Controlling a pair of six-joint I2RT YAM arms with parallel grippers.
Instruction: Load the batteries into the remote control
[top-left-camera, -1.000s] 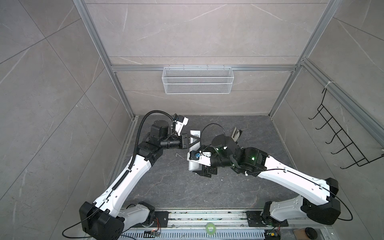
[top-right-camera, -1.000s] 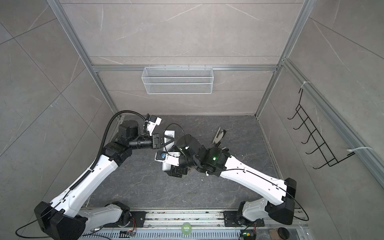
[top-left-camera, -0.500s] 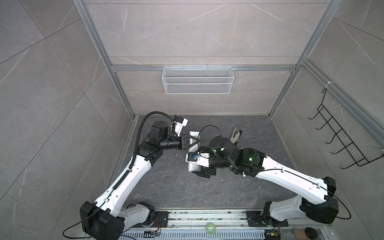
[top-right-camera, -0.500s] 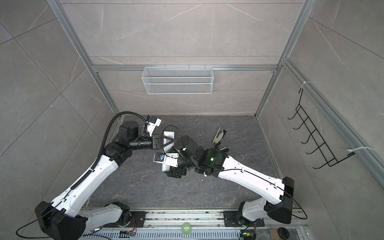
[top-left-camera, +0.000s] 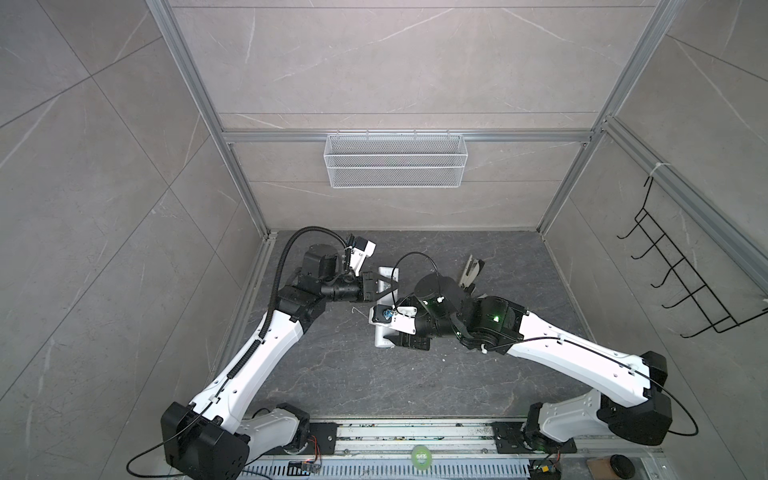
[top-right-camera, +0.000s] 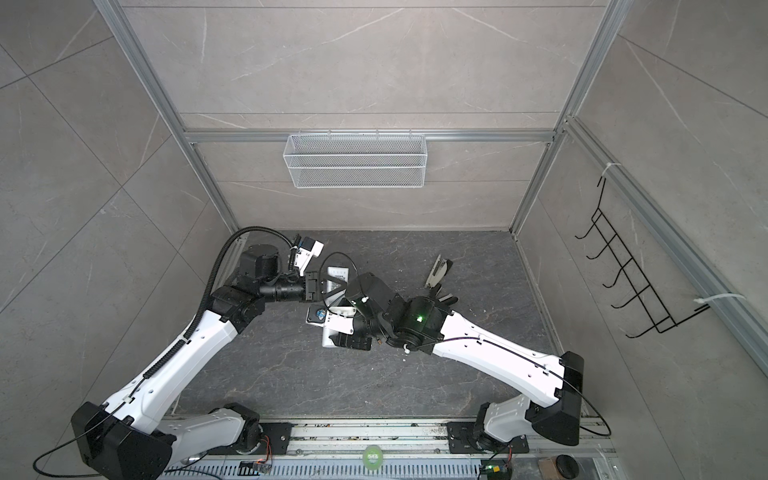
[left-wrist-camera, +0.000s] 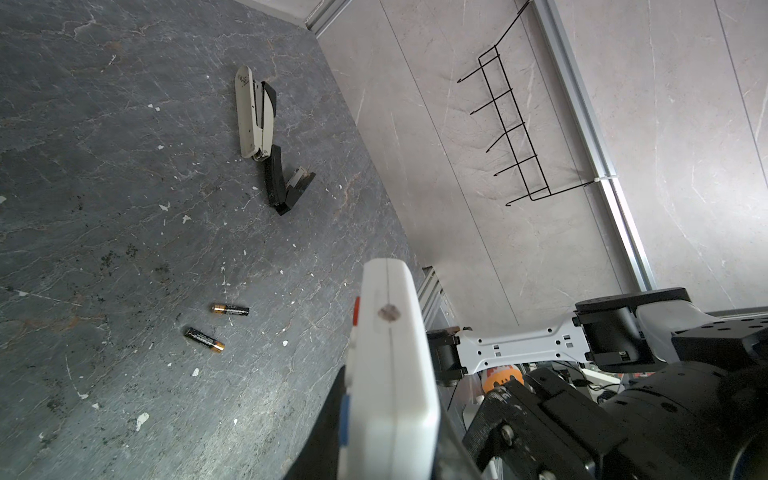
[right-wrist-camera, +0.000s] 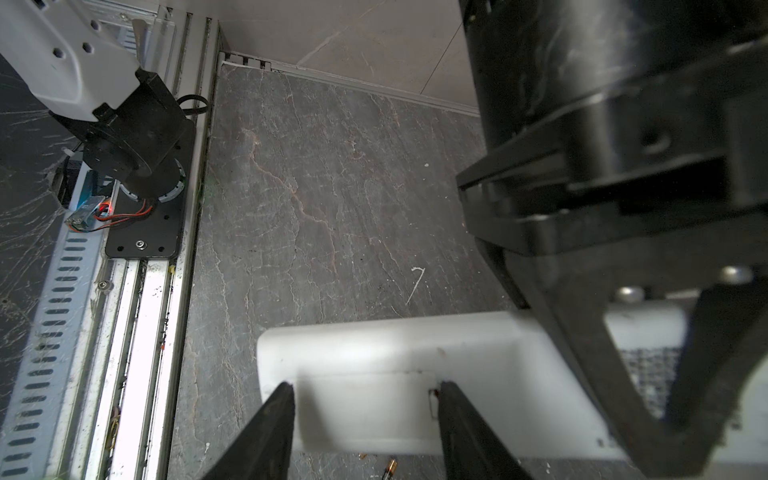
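While both batteries (left-wrist-camera: 230, 309) lie loose on the desk (left-wrist-camera: 83, 145), the left tool (top-left-camera: 388, 286) clamps the remote control (top-left-camera: 388, 275) aloft, mid-frame in both top views. The right tool (right-wrist-camera: 365, 388), jaws apart, seemingly works its back cover; nothing is loaded.

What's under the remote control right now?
Dark table and the tip of one battery show past the edge of the remote control. Anything directly beneath it is hidden.

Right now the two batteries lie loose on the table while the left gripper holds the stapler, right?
No: the left gripper holds the remote, not the stapler, as the left wrist view shows. The batteries do lie loose on the table.
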